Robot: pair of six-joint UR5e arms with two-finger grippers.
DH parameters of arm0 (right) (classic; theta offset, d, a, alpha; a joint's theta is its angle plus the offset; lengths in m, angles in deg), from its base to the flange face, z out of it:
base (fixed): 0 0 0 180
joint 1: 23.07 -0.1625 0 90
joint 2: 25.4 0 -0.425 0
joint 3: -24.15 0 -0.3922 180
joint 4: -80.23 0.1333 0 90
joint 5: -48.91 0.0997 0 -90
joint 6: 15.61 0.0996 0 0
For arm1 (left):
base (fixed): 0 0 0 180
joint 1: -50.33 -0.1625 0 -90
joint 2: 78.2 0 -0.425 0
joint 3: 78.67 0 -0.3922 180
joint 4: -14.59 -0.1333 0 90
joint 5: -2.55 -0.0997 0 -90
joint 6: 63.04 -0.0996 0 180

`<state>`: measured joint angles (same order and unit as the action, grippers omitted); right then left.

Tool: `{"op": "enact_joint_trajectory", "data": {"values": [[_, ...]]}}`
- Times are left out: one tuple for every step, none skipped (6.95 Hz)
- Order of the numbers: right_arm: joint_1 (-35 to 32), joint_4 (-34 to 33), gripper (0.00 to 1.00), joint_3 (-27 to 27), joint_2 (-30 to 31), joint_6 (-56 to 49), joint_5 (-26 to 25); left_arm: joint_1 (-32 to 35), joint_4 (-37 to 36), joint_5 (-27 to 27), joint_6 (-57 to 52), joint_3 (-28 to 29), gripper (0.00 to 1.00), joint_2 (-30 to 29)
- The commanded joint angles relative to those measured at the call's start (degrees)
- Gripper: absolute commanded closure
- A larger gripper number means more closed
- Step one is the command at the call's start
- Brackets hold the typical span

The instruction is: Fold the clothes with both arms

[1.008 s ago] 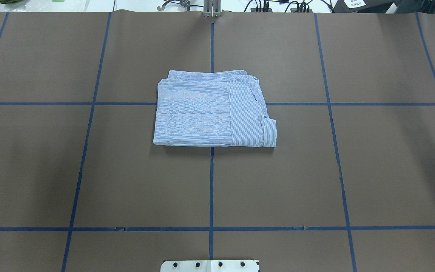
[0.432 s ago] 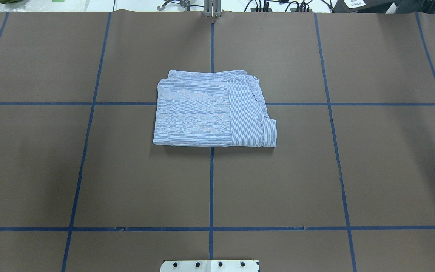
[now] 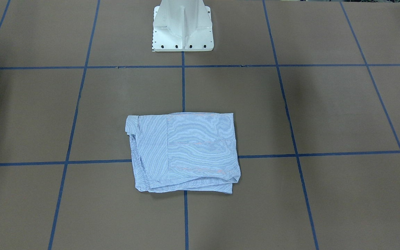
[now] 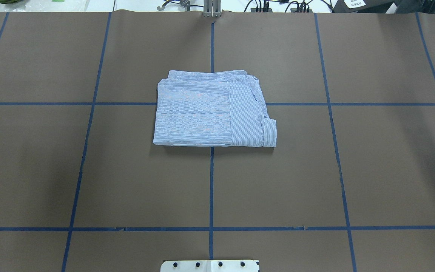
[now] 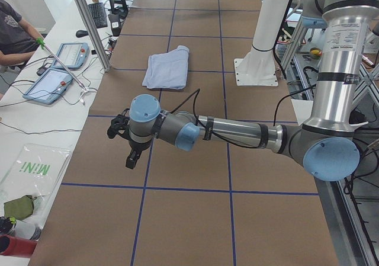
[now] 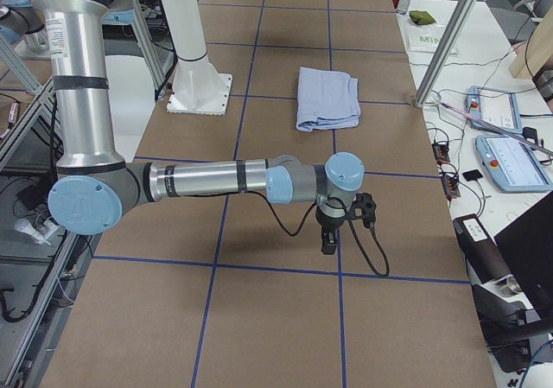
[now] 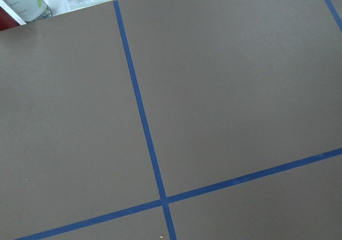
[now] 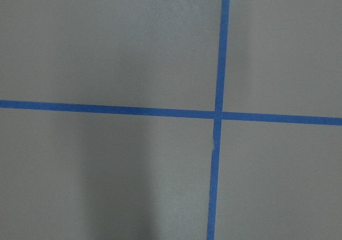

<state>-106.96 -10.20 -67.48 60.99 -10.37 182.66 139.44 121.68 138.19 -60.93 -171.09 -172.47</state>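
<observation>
– Overhead exterior, entry one: what is listed?
– One shirt (image 4: 213,109), light blue-and-white pinstripe, folded into a compact, roughly rectangular packet. It lies flat on the brown table (image 4: 89,170), across the centre crossing of the blue tape lines (image 4: 210,189). A cuff (image 4: 270,132) shows at the packet's corner on the robot's right, on the side nearer the robot.
– Anything touching it?
– Nothing. No arm or gripper appears in that view or in the front-facing one. The white pedestal (image 3: 182,27) stands apart from the packet, on the same centre line.
– Entry two, the left arm?
– Left arm (image 5: 237,133), seen from the exterior left camera only: stretched out high over the table, well apart from the shirt. The left gripper (image 5: 131,157) points down above the brown surface, just beside a tape line. Whether its fingers are parted or together cannot be told from that view.
– Its wrist camera?
– Brown table and one tape crossing, with the table edge and some clutter at the top.
– Entry three, the right arm?
– Right arm (image 6: 207,181), seen from the exterior right camera only: likewise extended and well apart from the shirt. The right gripper (image 6: 329,239) hangs downward over the table near a tape line. Its finger state cannot be told either.
– Sundries?
– A person (image 5: 15,32) seated at the side bench with tablets (image 5: 50,83).
</observation>
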Motion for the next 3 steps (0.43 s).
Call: {"op": "enact_joint_trajectory", "data": {"values": [[0.0, 0.1, 0.0, 0.3, -0.4, -0.7, 0.2, -0.1, 0.3, 0.6, 0.0, 0.4, 0.0, 0.4], [0.0, 0.1, 0.0, -0.1, -0.6, -0.2, 0.5, -0.2, 0.4, 0.7, 0.0, 0.5, 0.0, 0.4], [0.0, 0.0, 0.0, -1.1, -0.9, -0.1, 0.3, -0.2, 0.4, 0.6, -0.1, 0.8, 0.0, 0.4]]}}
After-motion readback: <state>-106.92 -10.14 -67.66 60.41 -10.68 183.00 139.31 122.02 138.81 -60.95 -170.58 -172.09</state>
